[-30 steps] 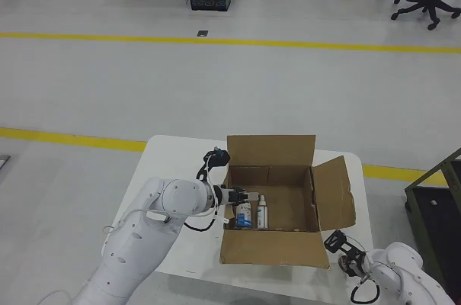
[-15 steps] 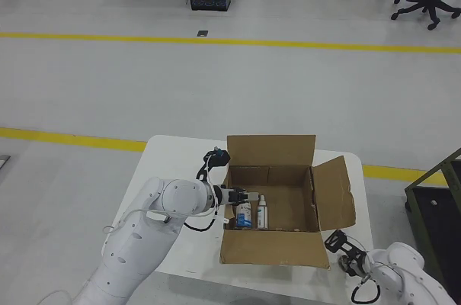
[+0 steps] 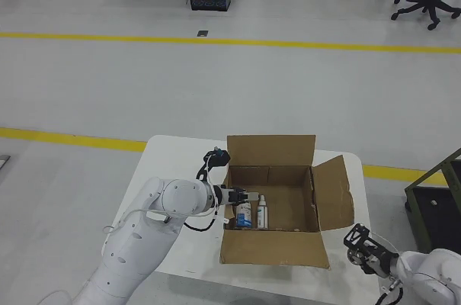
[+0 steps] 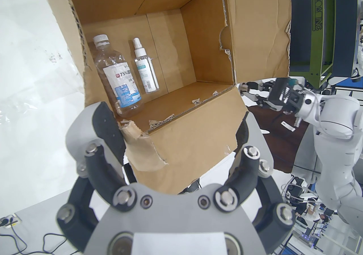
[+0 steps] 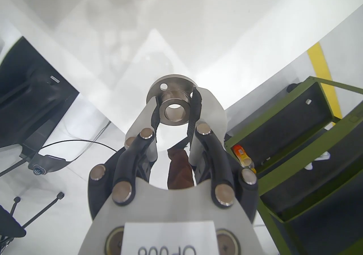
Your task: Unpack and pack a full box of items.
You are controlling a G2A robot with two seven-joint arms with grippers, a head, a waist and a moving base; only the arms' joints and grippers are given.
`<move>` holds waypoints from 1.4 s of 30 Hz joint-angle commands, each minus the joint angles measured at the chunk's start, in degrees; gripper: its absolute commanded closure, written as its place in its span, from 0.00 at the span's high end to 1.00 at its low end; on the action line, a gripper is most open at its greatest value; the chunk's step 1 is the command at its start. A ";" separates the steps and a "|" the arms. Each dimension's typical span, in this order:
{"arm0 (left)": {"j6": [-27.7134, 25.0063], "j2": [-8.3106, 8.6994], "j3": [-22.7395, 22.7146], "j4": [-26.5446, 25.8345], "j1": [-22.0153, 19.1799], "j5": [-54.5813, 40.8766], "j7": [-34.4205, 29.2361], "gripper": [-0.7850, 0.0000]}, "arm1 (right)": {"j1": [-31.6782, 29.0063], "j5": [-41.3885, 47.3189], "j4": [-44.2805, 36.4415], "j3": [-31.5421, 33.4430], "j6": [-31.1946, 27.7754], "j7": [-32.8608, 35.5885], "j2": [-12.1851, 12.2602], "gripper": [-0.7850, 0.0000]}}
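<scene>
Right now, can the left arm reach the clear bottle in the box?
Probably yes: the left gripper is open at the box wall right beside the clear bottle, and the flaps are folded back. It would need to clear the torn wall edge first.

Bright, even light is thrown from overhead, and only soft, faint shadows are cast. The inside of the box [image 3: 287, 200] is dimmed a little by its walls. In the left wrist view the white table [image 4: 25, 74] is bleached by glare and straight edges are bowed near the borders. A dull sheen is caught on the metal flange [image 5: 173, 110], against washed-out pale surroundings
</scene>
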 commanded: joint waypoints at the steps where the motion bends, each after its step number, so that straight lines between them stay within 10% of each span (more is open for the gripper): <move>1: 0.00 0.00 0.00 0.00 0.00 0.00 0.00 1.00 | -2.24 3.08 -2.89 3.26 -1.83 -0.47 0.15 0.00; 10: -0.69 0.01 0.02 -0.29 0.55 -0.12 1.21 1.00 | -7.97 12.60 -10.71 12.27 -7.59 -1.25 0.68 0.00; 42: 2.49 2.76 -7.83 -9.12 7.56 9.88 1.67 1.00 | 0.21 32.54 -8.01 6.23 -9.96 0.34 3.53 0.00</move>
